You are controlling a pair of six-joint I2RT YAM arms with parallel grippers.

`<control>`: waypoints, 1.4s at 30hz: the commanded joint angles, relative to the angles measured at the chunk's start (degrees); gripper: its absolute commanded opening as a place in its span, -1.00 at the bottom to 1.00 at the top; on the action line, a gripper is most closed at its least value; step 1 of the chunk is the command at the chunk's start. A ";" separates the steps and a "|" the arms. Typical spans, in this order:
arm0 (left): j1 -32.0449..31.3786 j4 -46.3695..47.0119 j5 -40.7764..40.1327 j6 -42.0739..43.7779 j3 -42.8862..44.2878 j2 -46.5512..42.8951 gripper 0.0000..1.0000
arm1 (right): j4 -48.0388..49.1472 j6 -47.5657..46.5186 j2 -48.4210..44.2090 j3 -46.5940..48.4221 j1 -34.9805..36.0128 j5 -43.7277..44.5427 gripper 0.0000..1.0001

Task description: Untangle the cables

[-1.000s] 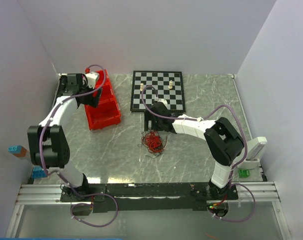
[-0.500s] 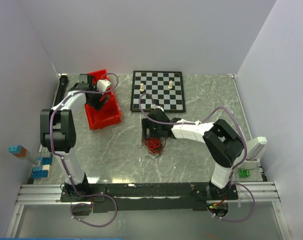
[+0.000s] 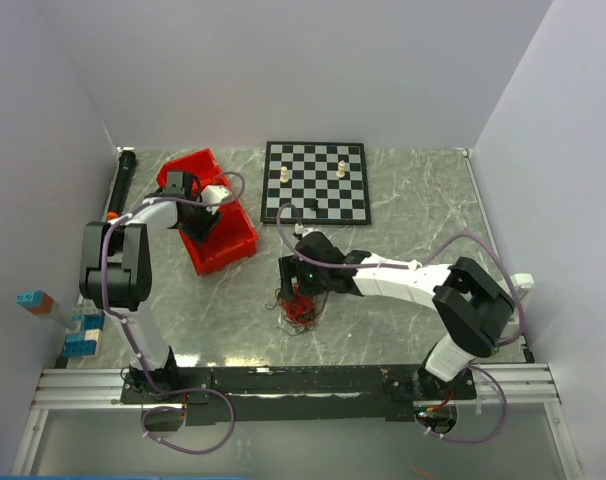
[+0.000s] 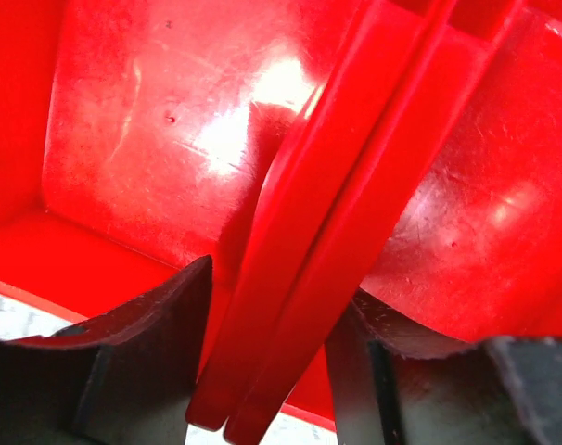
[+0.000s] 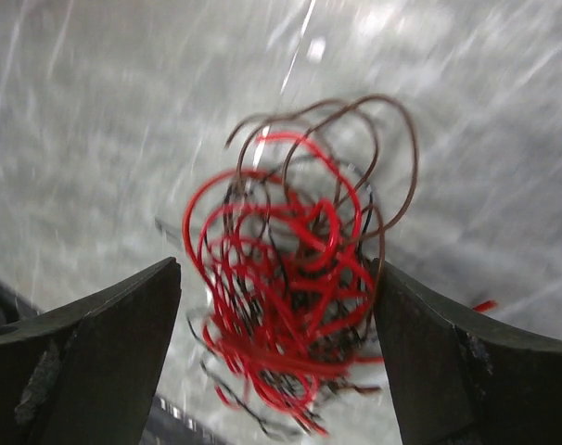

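The right gripper (image 5: 276,271) hangs low over the cables (image 5: 281,297) with its jaws spread wide, one dark finger on each side of the bundle and neither one visibly touching it. The cables, a loose knot of thin red and dark wires, lie on the marble table (image 3: 393,215) near its middle, just in front of the chessboard (image 3: 328,190). At the far left, the left gripper (image 4: 281,292) straddles a wall of the red bin (image 3: 233,248), its fingers (image 4: 123,362) close against both faces; whether they actually pinch the wall cannot be told
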 commanded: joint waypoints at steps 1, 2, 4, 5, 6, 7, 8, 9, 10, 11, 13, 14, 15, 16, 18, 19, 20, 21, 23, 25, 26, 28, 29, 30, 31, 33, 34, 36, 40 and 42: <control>-2.11 -4.46 4.12 -2.04 -0.94 -3.88 0.06 | -2.46 -0.84 -5.77 -2.25 2.75 -0.62 0.77; -2.81 -5.25 4.48 -2.74 -0.77 -4.50 0.04 | -2.99 -1.02 -6.56 -2.95 3.28 -0.44 0.77; -4.57 -6.74 5.96 -4.93 -0.76 -5.73 0.04 | -3.78 -0.85 -8.41 -4.35 3.72 -0.35 0.77; -5.53 -7.62 6.67 -5.99 -0.94 -6.43 0.06 | -3.87 -0.76 -9.55 -5.23 3.90 -0.62 0.77; -6.85 -8.24 7.37 -7.13 -1.29 -7.04 0.09 | -3.79 -0.67 -10.34 -6.19 4.16 -0.97 0.77; -8.17 -9.03 7.90 -8.01 -1.64 -7.57 0.13 | -3.61 -0.50 -11.40 -7.25 4.43 -1.32 0.77; -9.31 -9.82 8.86 -9.06 -2.25 -8.10 0.17 | -3.26 -0.32 -12.19 -8.30 4.69 -1.67 0.77; -10.45 -10.52 9.92 -9.86 -2.78 -8.54 0.27 | -3.08 -0.06 -12.72 -9.01 4.87 -1.85 0.77; -11.42 -11.23 10.89 -10.56 -3.05 -9.15 0.39 | -2.99 0.03 -13.07 -9.54 5.04 -2.02 0.77; -11.95 -11.67 12.20 -11.26 -3.40 -9.86 0.52 | -3.17 0.12 -13.16 -9.72 5.04 -1.85 0.77; -12.22 -12.90 15.28 -12.76 -3.05 -11.09 0.70 | -4.57 -0.06 -13.25 -8.85 4.96 -0.36 0.79; -12.22 -13.60 16.60 -13.20 -2.44 -11.53 0.73 | -5.10 -0.40 -13.34 -7.88 4.96 0.25 0.79; -12.22 -14.65 17.22 -13.55 -1.56 -12.05 0.75 | -5.54 -0.76 -13.51 -6.74 5.04 1.04 0.80; -12.05 -16.05 17.66 -13.82 -0.25 -12.32 0.76 | -5.98 -1.19 -13.86 -5.60 5.04 1.66 0.81; -10.91 -18.95 19.15 -14.78 3.26 -12.76 0.80 | -6.68 -2.16 -14.04 -2.53 4.69 2.54 0.83; -9.69 -20.45 20.90 -15.48 5.63 -12.94 0.81 | -7.29 -2.60 -14.04 -1.03 4.52 3.85 0.83; -8.02 -22.46 22.74 -16.01 7.83 -13.11 0.83 | -7.82 -2.95 -14.04 0.63 4.17 4.21 0.83; -6.35 -24.22 25.28 -16.63 10.29 -13.03 0.86 | -8.09 -3.30 -13.96 2.56 3.82 4.56 0.83; -2.48 -25.64 27.41 -17.77 14.34 -12.94 0.93 | -7.39 -3.48 -13.87 4.33 2.41 4.92 0.84; 1.03 -24.17 26.64 -18.74 16.37 -12.94 0.92 | -6.08 -2.44 -12.56 6.00 0.31 5.01 0.85; 2.27 -21.98 23.06 -19.53 16.37 -13.11 0.90 | -5.63 -1.73 -11.42 6.97 -0.57 4.83 0.84; 2.81 -17.67 15.15 -20.50 15.15 -13.12 0.89 | -5.54 -0.24 -7.56 10.13 -1.72 5.44 0.82; 2.81 -16.17 11.63 -20.59 14.27 -13.03 0.88 | -5.89 0.20 -5.63 11.80 -1.99 5.62 0.81; 2.81 -14.42 8.81 -20.67 13.13 -13.03 0.87 | -6.59 0.56 -3.26 13.90 -2.16 5.88 0.79; 2.81 -12.75 6.09 -21.02 11.73 -13.20 0.86 | -7.55 0.99 -0.10 15.66 -2.16 5.97 0.76; 2.81 -9.58 2.91 -20.76 9.27 -13.81 0.86 | -9.40 2.31 3.95 19.35 -2.16 6.32 0.72; 2.81 -8.17 1.68 -20.50 7.78 -14.17 0.85 | -9.84 2.84 5.80 20.50 -2.16 6.41 0.69; 2.81 -4.05 -0.61 -19.71 4.87 -15.13 0.86 | -9.68 3.72 8.44 22.09 -2.08 6.67 0.64; 2.81 -1.92 -2.99 -18.04 4.16 -14.00 0.86 | -10.81 5.13 13.10 24.99 -2.43 7.82 0.54; 2.81 -2.27 -3.34 -17.69 4.77 -13.12 0.85 | -11.08 5.30 14.78 25.52 -2.95 8.69 0.51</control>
